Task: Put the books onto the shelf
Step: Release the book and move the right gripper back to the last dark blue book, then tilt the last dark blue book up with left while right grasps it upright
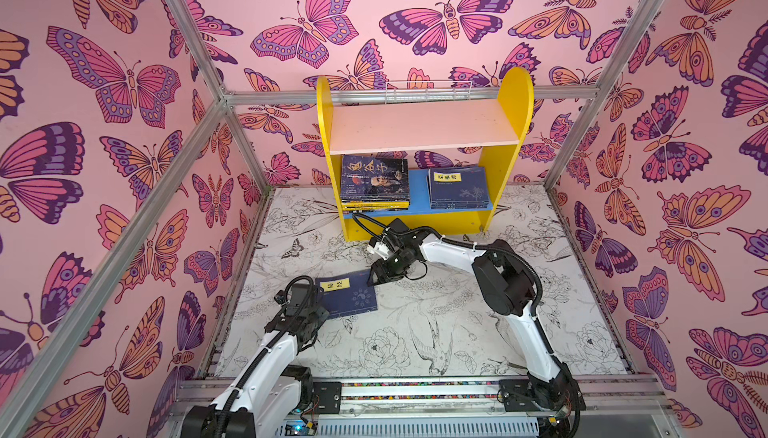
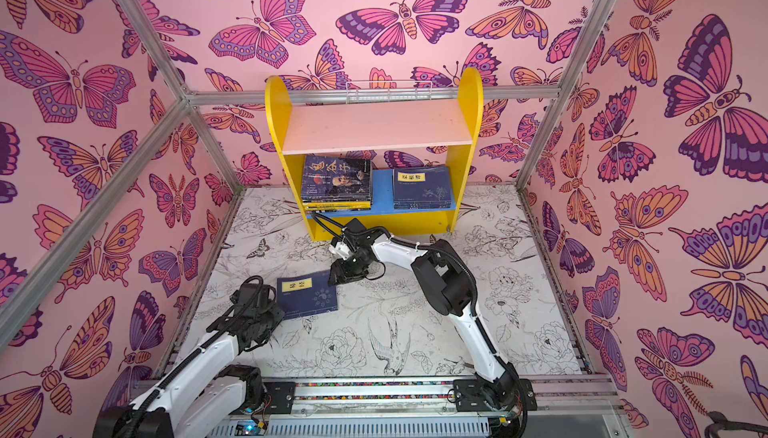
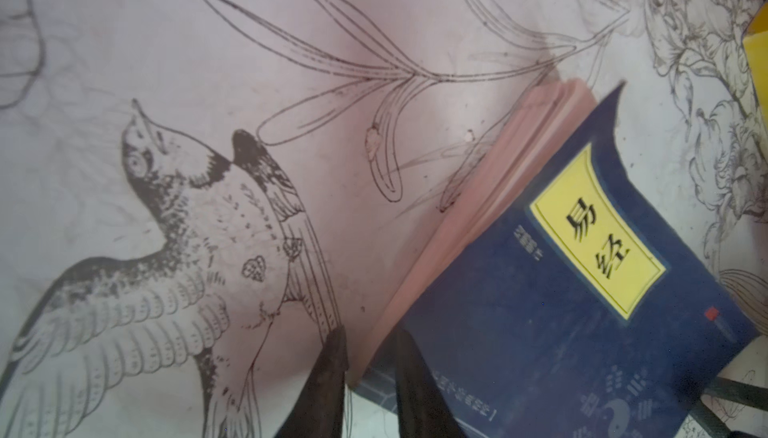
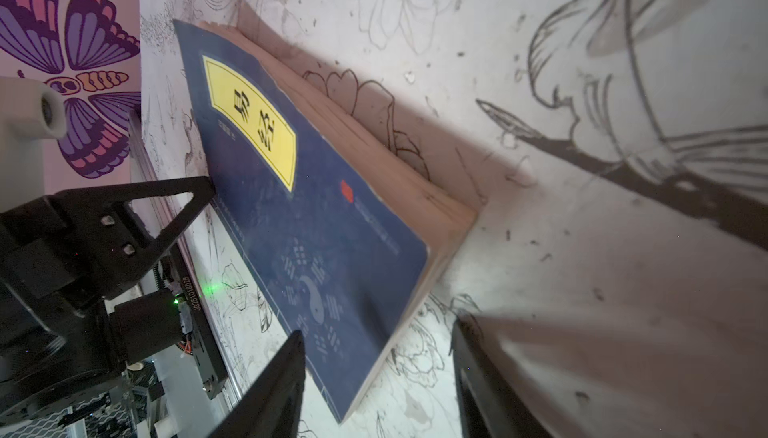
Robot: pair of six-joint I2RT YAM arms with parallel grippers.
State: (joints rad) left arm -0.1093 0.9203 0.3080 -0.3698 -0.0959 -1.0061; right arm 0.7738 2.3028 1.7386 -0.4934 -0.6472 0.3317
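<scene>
A navy blue book with a yellow title label lies on the floral table mat, one edge tilted up. My left gripper is shut on its near left corner, one finger on the cover and one against the page edge. My right gripper hangs open at the far right corner, its fingers wide on either side of the book. At the back stands the shelf. Its blue lower board holds a dark stack of books and a navy stack.
The shelf's pale pink upper board carries nothing, and a white wire rail runs behind it. Butterfly-patterned walls and aluminium posts close in the mat. A metal rail with both arm bases runs along the front.
</scene>
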